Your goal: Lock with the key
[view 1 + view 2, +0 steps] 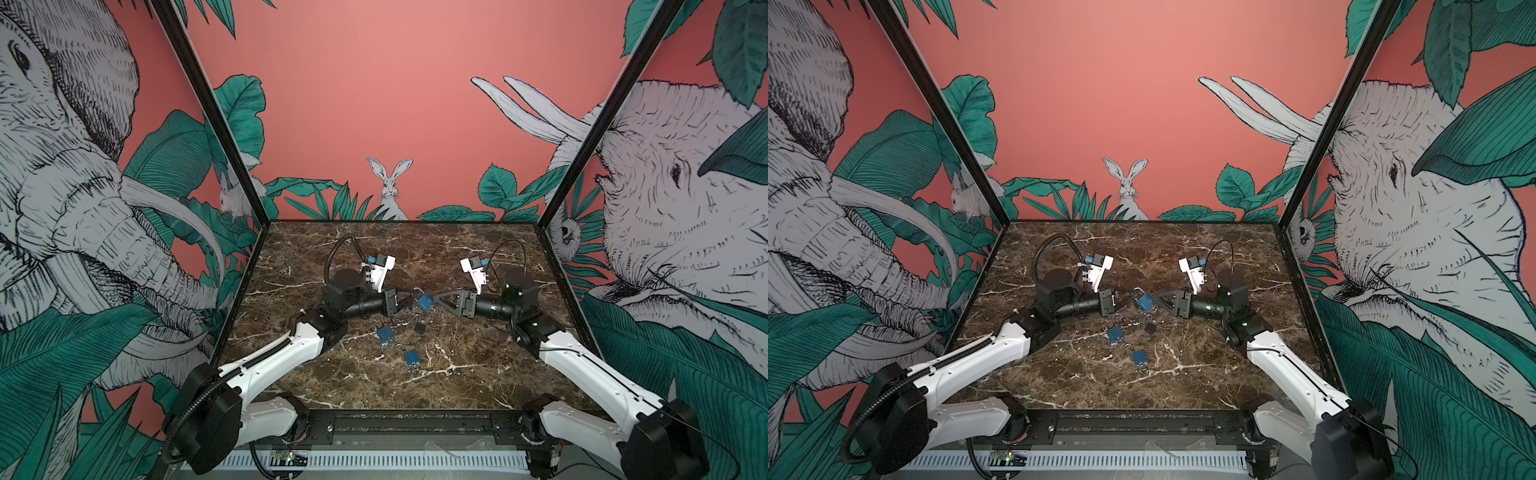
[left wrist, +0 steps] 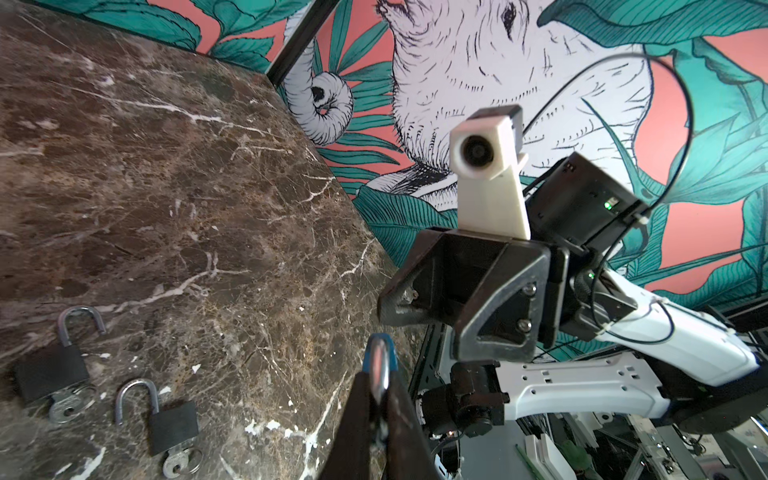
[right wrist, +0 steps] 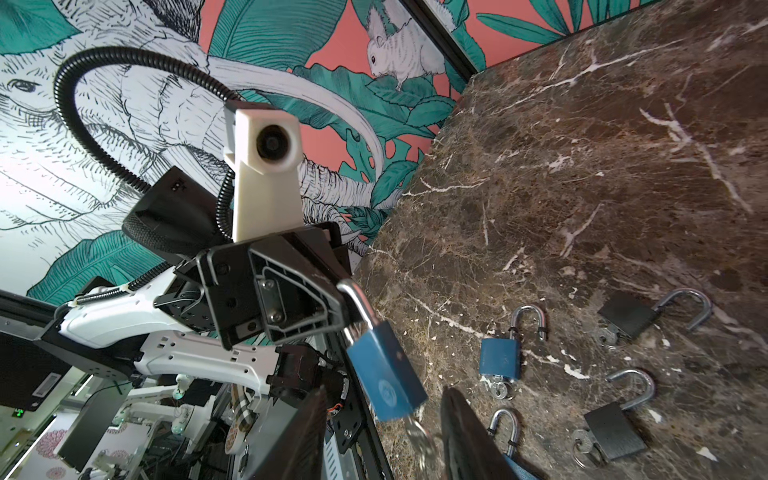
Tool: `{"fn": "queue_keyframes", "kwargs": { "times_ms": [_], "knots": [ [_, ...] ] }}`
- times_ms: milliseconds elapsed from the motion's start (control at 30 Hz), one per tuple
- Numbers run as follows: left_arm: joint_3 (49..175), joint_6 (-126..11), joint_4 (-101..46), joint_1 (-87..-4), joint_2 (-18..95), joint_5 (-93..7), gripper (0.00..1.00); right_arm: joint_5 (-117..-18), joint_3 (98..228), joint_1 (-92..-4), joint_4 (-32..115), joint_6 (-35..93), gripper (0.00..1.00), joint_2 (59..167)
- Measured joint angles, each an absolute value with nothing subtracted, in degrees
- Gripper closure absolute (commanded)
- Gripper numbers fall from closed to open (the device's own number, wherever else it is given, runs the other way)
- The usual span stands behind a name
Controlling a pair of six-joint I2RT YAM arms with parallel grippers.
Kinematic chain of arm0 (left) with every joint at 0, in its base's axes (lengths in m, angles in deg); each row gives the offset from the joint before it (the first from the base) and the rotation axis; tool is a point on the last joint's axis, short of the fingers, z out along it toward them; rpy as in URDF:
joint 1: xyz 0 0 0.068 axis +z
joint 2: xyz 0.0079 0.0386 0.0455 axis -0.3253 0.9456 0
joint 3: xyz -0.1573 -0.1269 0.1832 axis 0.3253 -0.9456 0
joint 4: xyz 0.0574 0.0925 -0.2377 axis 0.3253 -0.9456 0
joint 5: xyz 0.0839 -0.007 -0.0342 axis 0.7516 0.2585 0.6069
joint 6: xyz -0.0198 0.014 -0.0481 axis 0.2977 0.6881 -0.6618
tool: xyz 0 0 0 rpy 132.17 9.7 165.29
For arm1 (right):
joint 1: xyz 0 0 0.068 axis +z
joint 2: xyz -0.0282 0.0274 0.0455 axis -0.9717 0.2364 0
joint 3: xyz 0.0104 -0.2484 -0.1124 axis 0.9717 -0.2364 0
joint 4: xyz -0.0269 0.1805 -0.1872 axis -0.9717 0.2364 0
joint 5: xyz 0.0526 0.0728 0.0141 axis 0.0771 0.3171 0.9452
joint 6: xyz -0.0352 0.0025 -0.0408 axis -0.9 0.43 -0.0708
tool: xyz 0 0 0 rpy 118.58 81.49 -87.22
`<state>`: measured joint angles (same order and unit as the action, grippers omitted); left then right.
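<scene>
Right wrist view gives you the clearest look. The left gripper (image 3: 344,297) is pinched on the steel shackle (image 3: 360,307) of the blue padlock (image 3: 384,370). That lock hangs clear of the tabletop (image 3: 602,166), and its key (image 3: 419,436) dangles, blurred, between the spread fingers of the right gripper (image 1: 437,297). Under both grippers you have dark brown marble veined white, with four loose padlocks (image 3: 500,357) lying on it, nearer the arm bases. Beyond the grippers, coral walls (image 1: 374,83) carry elephants (image 1: 62,187), a rabbit (image 1: 390,187) and green leaves, joined by black corner posts (image 1: 216,116).
</scene>
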<state>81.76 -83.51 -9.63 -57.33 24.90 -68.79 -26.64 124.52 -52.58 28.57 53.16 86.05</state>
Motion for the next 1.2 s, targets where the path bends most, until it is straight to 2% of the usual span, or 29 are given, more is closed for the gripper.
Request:
{"fn": "queue_keyframes", "kwargs": {
  "times_ms": [267, 567, 900, 1200],
  "knots": [
    [81.9, -85.6, -8.9, -56.7, 24.8, -68.9, 1.0, -22.8, 123.5, -53.1, 21.6, 57.5, 0.55, 87.3],
    [83.1, -87.4, -7.2, -56.7, 25.4, -69.6, 1.0, -22.4, 123.5, -53.1, 20.4, 57.4, 0.56, 88.7],
    [83.8, -88.5, -6.4, -56.7, 25.9, -69.1, 1.0, -21.8, 123.5, -53.1, 20.4, 57.4, 0.75, 89.1],
    [84.1, -89.5, -6.3, -56.7, 26.5, -67.9, 1.0, -21.2, 122.6, -53.1, 19.3, 58.2, 0.76, 89.3]
  ]
}}
